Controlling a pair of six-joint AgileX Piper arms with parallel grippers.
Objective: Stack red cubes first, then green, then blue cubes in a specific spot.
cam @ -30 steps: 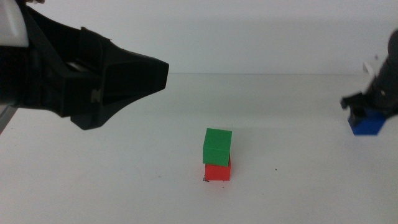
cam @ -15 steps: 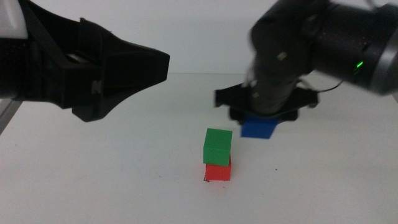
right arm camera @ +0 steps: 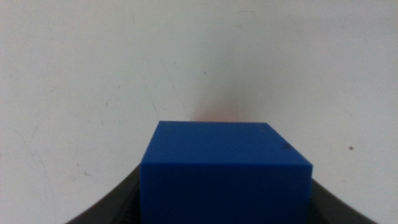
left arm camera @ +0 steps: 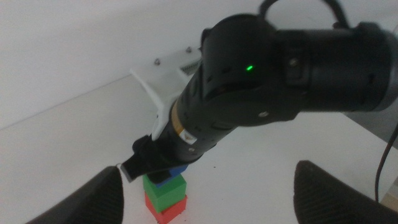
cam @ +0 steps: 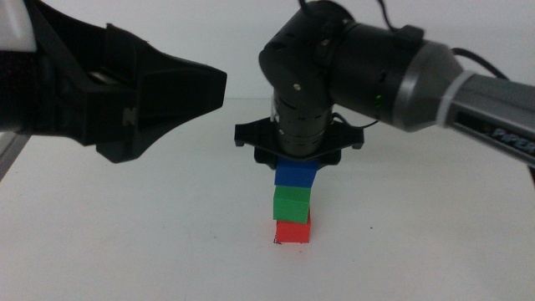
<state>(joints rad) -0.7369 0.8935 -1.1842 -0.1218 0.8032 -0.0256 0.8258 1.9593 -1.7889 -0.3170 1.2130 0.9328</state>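
Our right gripper [cam: 298,164] keeps its jaws closed on the blue cube [cam: 296,173], which is just above the green cube [cam: 291,202], itself on the red cube [cam: 292,232]. Our left gripper [left arm camera: 208,190] waits aside, jaws spread, empty.

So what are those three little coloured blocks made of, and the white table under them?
The blue cube, held in the right gripper above the green cube and red cube, looks like matte plastic or painted wood: flat colour, crisp edges, no shine. I can't tell which. The table seems a smooth white laminate with faint scuffs. The left gripper waits aside.
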